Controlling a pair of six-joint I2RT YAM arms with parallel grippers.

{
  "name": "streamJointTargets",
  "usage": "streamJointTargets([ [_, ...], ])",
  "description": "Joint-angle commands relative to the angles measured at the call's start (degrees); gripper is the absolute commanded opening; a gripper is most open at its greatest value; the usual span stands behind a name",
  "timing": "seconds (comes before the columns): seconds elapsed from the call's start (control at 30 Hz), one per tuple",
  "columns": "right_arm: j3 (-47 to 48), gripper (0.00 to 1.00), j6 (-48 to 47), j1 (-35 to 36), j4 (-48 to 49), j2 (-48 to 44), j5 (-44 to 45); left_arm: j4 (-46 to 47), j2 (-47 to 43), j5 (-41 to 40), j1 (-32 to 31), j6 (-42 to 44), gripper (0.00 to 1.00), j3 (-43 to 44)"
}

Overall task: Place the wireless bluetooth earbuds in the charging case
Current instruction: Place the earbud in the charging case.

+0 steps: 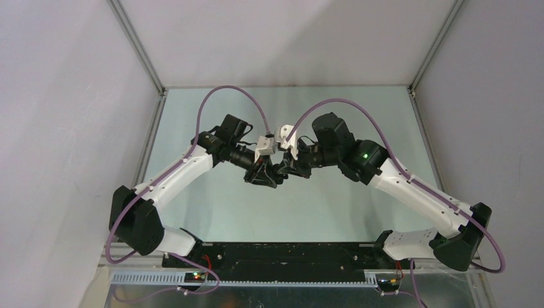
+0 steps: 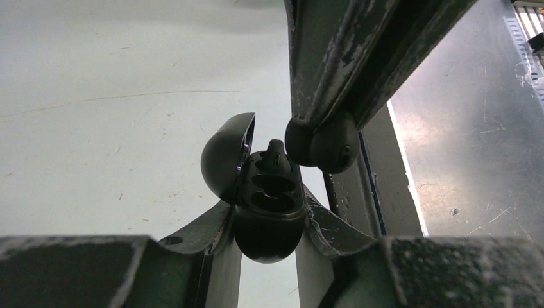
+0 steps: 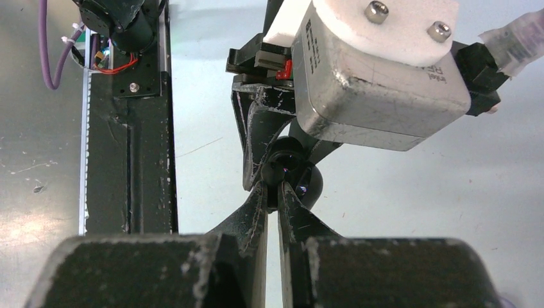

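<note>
Left wrist view shows the left gripper (image 2: 268,221) at lower centre, its two fingers (image 2: 205,232) clamped on the sides of the black charging case (image 2: 269,234), which stands upright between them. The case's lid (image 2: 221,160) is swung open toward the left of the frame, baring two dark sockets. A small dark nub stands up at the case's top edge; whether it is a bud cannot be told. From the upper right the right gripper (image 2: 321,125) reaches down, closed tight on a black earbud (image 2: 333,149) that hangs just beside the open case's upper right edge. Right wrist view shows those fingers (image 3: 260,205) nearly together at centre, pinching the bud. Behind lies the pale green table (image 2: 96,96), with a grey metal plate (image 2: 462,160) at left.
</note>
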Motion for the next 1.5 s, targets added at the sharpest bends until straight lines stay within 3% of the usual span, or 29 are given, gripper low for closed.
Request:
streamJointTargets([
  [0.0,-0.2,0.10,-0.5,0.2,0.1,0.3,-1.1,0.6,-2.3,0.4,0.5,0.6,0.00,2.3],
  [0.93,-0.2,0.10,-0.5,2.9,1.3,3.8,5.3,1.3,-3.4,0.4,0.7,0.4,0.01,1.7],
  [1.47,-0.2,0.10,-1.9,3.2,0.2,2.1,3.5,1.6,-3.6,0.2,0.8,0.4,0.01,1.4],
])
